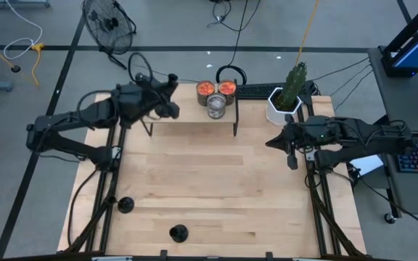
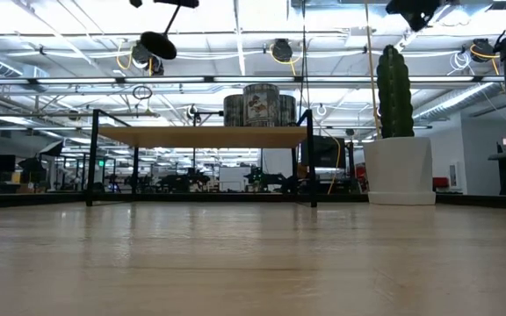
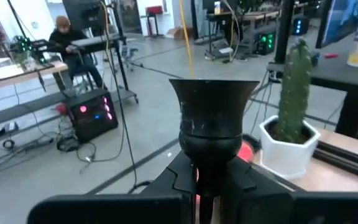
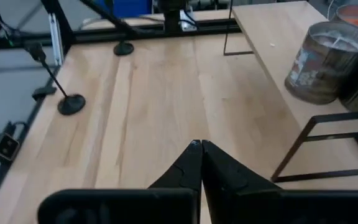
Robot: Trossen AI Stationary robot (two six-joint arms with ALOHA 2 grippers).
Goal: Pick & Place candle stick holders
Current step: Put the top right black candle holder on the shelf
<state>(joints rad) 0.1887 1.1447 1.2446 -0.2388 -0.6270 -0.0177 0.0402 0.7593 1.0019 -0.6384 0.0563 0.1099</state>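
One black candle stick holder (image 3: 213, 106) is held in the air by my left gripper (image 3: 207, 183), near the left end of the small wooden shelf (image 1: 194, 122). Its flared cup fills the middle of the left wrist view, and its round base (image 2: 158, 42) shows high in the low view. Two more holders stand on their round bases on the table's near left part (image 1: 125, 204) (image 1: 178, 233). They show again in the right wrist view (image 4: 71, 102) (image 4: 123, 48). My right gripper (image 4: 201, 149) is shut and empty above the table's right side (image 1: 271, 141). My left gripper pinches the holder's thin stem just under the cup (image 3: 207, 163) between its two fingers. The fingers come about level from the table's left side. The holder is lifted clear, with its cup past the fingertips, and its base (image 2: 158, 42) hangs on the slanting stem well above the shelf.
On the shelf stand a tin can (image 1: 216, 106) and two orange-topped candles (image 1: 205, 88) (image 1: 227, 88). A cactus in a white pot (image 1: 285, 101) stands at the far right, with a dark keyboard (image 1: 256, 91) behind the shelf. The table's middle (image 1: 209, 181) is bare wood.
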